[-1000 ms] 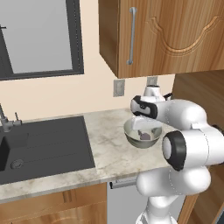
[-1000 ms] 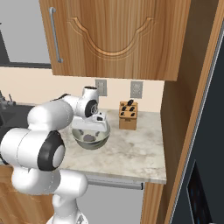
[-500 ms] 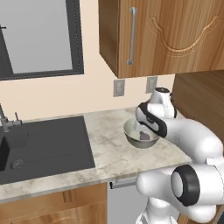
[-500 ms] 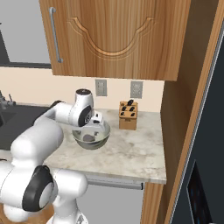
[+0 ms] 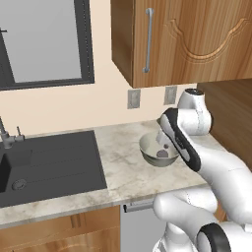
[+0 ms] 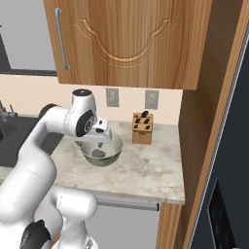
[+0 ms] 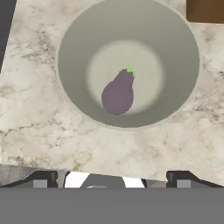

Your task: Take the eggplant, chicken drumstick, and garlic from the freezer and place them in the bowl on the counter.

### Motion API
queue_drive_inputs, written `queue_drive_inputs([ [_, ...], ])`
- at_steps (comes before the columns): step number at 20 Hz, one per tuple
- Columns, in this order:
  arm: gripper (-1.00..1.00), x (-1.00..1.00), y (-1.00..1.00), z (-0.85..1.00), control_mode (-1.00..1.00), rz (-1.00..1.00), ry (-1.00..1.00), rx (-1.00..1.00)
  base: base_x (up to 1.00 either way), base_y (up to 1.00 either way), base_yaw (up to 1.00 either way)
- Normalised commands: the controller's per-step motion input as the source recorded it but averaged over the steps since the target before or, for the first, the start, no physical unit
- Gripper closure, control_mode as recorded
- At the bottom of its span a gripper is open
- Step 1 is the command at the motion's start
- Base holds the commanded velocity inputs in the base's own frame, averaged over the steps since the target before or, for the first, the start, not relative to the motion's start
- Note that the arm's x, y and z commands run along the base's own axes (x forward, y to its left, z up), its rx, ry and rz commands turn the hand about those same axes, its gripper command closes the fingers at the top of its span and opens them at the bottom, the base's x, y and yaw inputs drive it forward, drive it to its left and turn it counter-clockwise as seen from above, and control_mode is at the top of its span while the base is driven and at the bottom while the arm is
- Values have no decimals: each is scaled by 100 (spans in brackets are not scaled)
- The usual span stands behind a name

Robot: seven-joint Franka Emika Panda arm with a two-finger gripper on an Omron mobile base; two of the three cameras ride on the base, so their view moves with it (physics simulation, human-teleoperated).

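Eggplant (image 7: 117,94) lay alone on the floor of the bowl (image 7: 78,39) (green stem end up in the hand view), bowl on the marbled worktop (image 7: 39,127) beside the knife block (image 6: 142,128), tool (image 7: 113,176) above, fingers apart and empty.

the eggplant (image 7: 117,94) is dull purple with a small green tip, lying in a grey-green bowl (image 7: 175,48) with a paler centre. the bench (image 7: 39,118) is pale beige marbled with grey-brown veins; the sink (image 5: 49,165) is black and the knife block (image 6: 142,129) light brown.
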Motion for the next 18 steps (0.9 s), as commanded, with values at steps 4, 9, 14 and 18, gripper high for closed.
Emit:
queue_drive_inputs([
  [4, -100, -76, 0, 59, -100, 0, 0, 0, 0, 0, 0],
  [9, -100, -57, 7, 47, -100, 0, 0, 0, 0, 0, 0],
  [14, -100, -17, 6, 21, -100, 0, -14, -7, 0, 0, 0],
  [18, -100, -42, 0, 47, -100, -4, -7, -1, 0, 0, 0],
])
